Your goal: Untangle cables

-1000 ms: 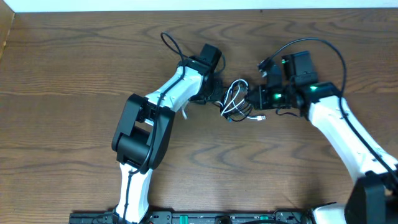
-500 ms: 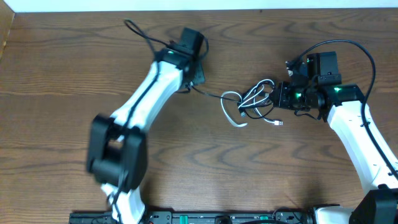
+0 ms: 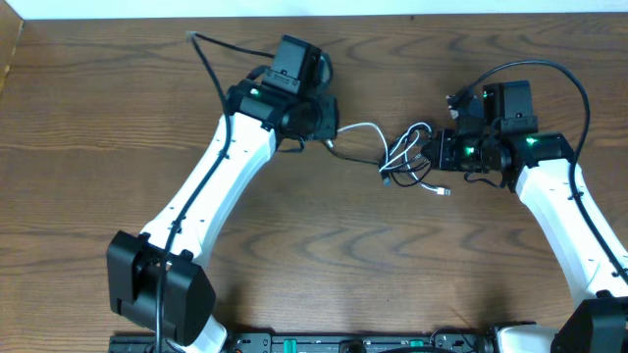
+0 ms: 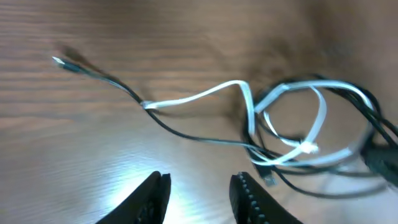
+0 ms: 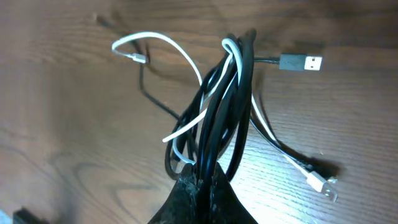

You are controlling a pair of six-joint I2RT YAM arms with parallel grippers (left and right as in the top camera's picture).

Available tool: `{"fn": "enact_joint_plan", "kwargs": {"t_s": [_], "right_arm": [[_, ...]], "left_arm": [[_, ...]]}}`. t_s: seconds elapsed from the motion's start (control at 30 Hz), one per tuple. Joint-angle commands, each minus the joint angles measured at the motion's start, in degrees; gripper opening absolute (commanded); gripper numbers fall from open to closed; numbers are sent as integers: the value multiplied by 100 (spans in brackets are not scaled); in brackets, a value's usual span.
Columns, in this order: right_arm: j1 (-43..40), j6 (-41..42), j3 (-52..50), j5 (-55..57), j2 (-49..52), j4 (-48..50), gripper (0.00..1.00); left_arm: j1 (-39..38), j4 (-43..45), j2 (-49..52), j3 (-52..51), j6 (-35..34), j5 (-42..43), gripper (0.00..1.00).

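A thin white cable [image 3: 363, 127] and a thin black cable [image 3: 355, 155] are looped together in a tangle [image 3: 407, 152] at mid table. My right gripper [image 3: 434, 153] is shut on that bundle; in the right wrist view the black cable [image 5: 239, 81] and white cable [image 5: 155, 40] rise out of the gripper [image 5: 205, 186]. A black USB plug [image 5: 298, 62] and a white plug [image 5: 320, 182] lie loose. My left gripper [image 3: 329, 137] stands open just left of the strands. In the left wrist view, the gripper [image 4: 199, 190] holds nothing, with the white cable [image 4: 205, 94] and black cable [image 4: 186, 134] beyond it.
The table is brown wood, with its back edge [image 3: 392, 17] against a white wall. Thick black arm wires arc off the left wrist [image 3: 211, 59] and over the right wrist [image 3: 549, 74]. The black cable's small plug end [image 4: 62, 62] lies left of the tangle.
My left gripper has opened and let go of the cable it was pulling. Both arms first drew apart; the left then swung back toward the tangle. A white strand now trails left.
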Motion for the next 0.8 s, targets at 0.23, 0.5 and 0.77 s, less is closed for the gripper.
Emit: {"fn": "enact_joint_plan", "kwargs": {"t_s": [0.23,0.5,0.77], "right_arm": [[26,-754,-9,-614,-94,155,1],[-55,-833,-9,-1381,9,232,1],[-66,-1058,-9,-1969,280,229,1]], "left_arm": [[-177,-9,52,17,844,1043,46],[-468,-286,188,7,1917,1427,54],[-470,-267,680,2,2551,2490,55]]}}
